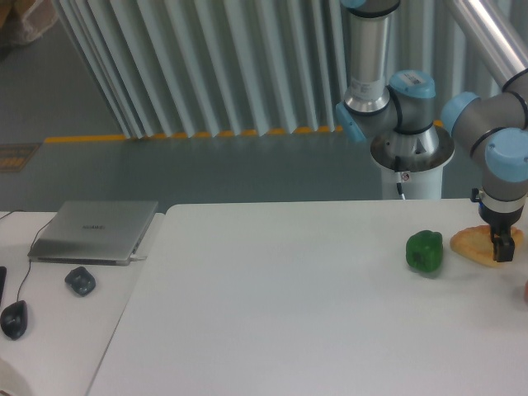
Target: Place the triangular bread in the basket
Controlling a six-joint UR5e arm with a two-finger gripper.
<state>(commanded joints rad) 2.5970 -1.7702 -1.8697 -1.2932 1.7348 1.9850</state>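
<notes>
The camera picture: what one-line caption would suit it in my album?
A robot arm's gripper comes down on the triangular bread beside a green pepper on a white table.

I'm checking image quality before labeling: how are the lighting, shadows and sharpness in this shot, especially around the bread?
Fixed camera: soft, even light, only faint shadows on the white table; overall slightly soft focus. The triangular bread is partly covered by the hand near the right edge; the green pepper shows mild glossy highlights.
</notes>
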